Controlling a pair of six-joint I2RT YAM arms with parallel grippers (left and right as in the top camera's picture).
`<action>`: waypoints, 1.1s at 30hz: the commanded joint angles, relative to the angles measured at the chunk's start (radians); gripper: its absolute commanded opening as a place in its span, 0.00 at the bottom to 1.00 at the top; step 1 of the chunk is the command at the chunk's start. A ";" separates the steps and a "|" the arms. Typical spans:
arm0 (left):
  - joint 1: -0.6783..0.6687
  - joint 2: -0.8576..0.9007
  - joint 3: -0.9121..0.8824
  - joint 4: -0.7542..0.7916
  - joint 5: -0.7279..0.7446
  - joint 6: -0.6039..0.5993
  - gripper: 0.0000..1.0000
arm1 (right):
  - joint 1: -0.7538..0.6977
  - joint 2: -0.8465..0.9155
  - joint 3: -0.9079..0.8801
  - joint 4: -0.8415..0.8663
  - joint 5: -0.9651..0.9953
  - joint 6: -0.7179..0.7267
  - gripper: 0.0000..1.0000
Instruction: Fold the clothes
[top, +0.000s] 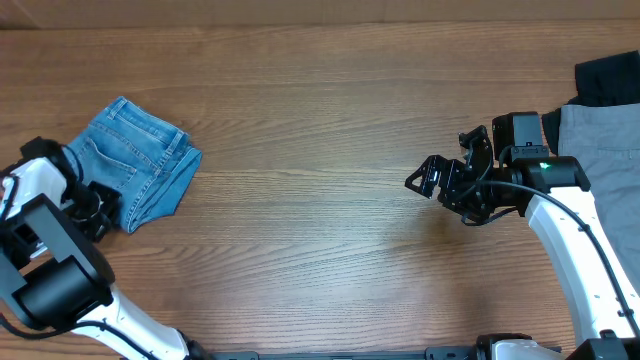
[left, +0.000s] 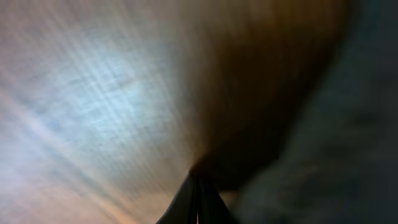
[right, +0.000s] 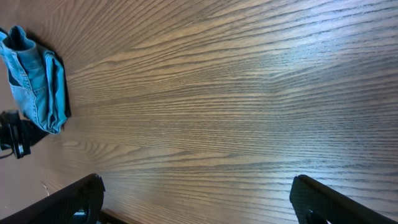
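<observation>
The light blue denim jeans (top: 140, 165) lie folded in a small bundle at the table's left, also seen far off in the right wrist view as the jeans (right: 34, 81). My left gripper (top: 98, 208) rests against the bundle's near-left edge. Its view is badly blurred, with the fingers (left: 189, 202) pressed together and nothing visible between them. My right gripper (top: 438, 182) hovers open over bare wood right of centre, its fingers (right: 81, 199) spread wide with only tabletop between them. Grey trousers (top: 603, 145) and a black garment (top: 610, 75) lie at the far right edge.
The wooden table (top: 320, 120) stretches bare between the jeans and the right arm. The grey and black garments sit just behind the right arm's wrist, partly cut off by the frame edge.
</observation>
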 joint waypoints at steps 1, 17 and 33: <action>-0.074 0.077 -0.019 0.095 0.122 -0.049 0.04 | 0.000 -0.004 0.011 0.004 0.000 -0.003 1.00; -0.296 0.128 -0.010 0.697 0.155 -0.222 0.13 | 0.000 -0.004 0.011 -0.055 0.000 -0.004 1.00; -0.273 0.129 -0.008 0.834 0.068 -0.169 0.04 | 0.000 -0.004 0.011 -0.090 0.000 -0.003 1.00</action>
